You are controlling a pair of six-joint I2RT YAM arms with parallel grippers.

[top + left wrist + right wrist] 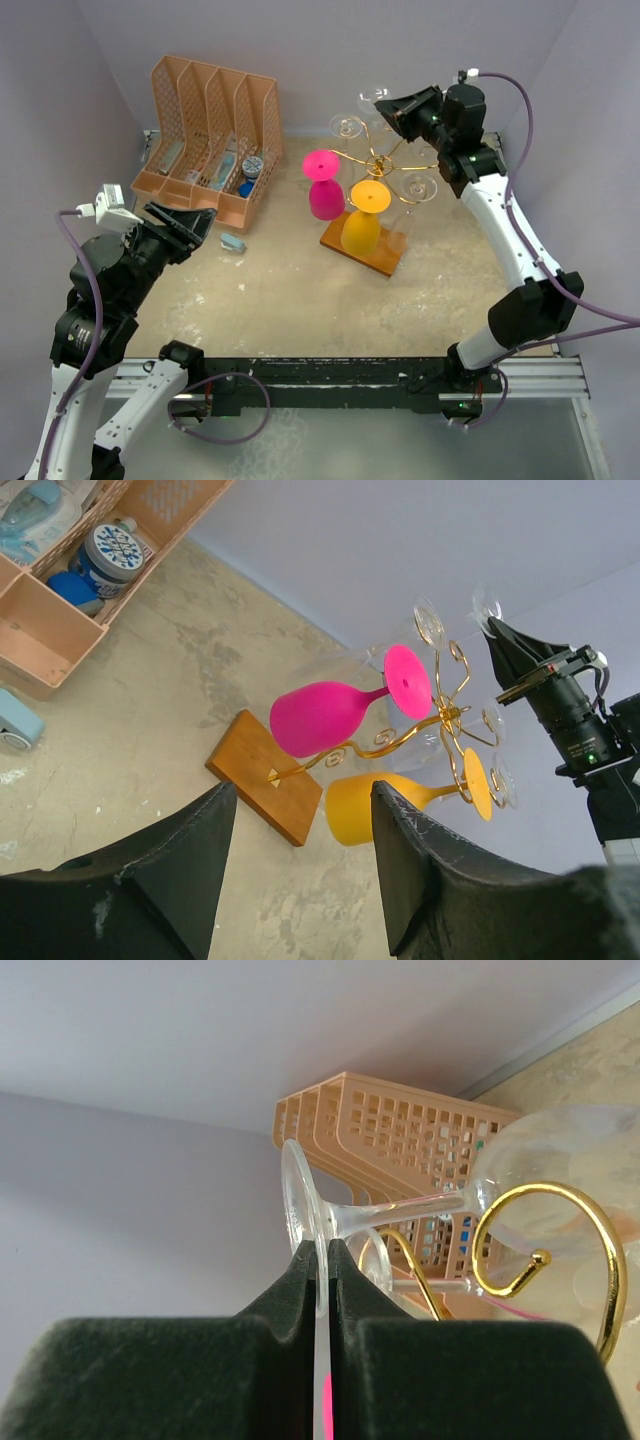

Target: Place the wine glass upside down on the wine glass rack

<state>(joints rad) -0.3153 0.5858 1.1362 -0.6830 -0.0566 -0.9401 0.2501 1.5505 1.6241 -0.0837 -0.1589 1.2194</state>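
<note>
The gold wire wine glass rack (378, 164) stands on its brown wooden base (385, 262) right of centre. It also shows in the left wrist view (445, 715). A pink glass (322, 187), a yellow glass (364, 216) and clear glasses hang on it upside down. My right gripper (388, 107) is shut on the foot of a clear wine glass (400, 1210), held upside down at the rack's far arms, its bowl beside a gold spiral (545, 1255). My right gripper's pads (300, 1275) pinch the foot edge-on. My left gripper (200, 224) is open and empty at the left, its fingers (400, 830) framing the rack.
An orange plastic file organizer (205, 135) with small items in it stands at the back left. A small blue object (232, 242) lies on the table in front of it. Grey walls close the back and sides.
</note>
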